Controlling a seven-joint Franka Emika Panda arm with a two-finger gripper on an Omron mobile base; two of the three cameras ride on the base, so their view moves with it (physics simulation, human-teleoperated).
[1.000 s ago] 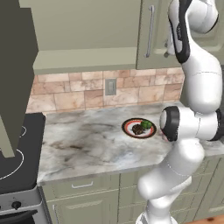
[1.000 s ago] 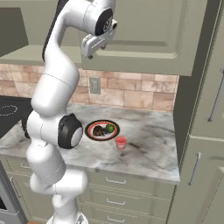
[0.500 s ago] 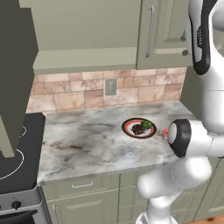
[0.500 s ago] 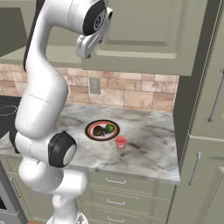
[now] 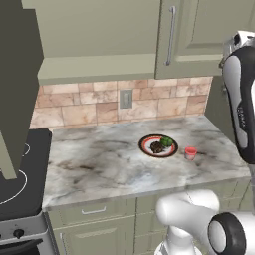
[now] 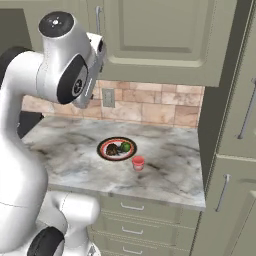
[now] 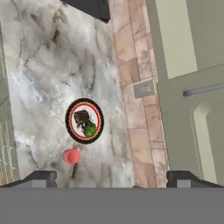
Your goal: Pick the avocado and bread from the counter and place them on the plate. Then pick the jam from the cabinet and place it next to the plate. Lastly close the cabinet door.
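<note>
In the left base view, the round flat plate with its red-orange and black rim sits on the grey-white marbled stone bench, below the wall outlet plate set in the tan tile backsplash. On the plate lie the small dark brown lumpy bread and, touching it on the side away from the stove, the glossy green avocado. The small squat red jam jar with a red lid stands just beside the plate, farther from the black stove top. The beige-olive cabinet door with a recessed panel lies flush, with a metal bar handle.

In the right base view, the plate carries the bread and the avocado; the jam jar stands just beside the plate, toward the bench's front edge.

In the hand view, the claw is spread wide, empty, high over the bench. The plate lies well beyond its tips; the jam jar lies between the plate and the claw. The cabinet door runs alongside. No writing can be read anywhere.
</note>
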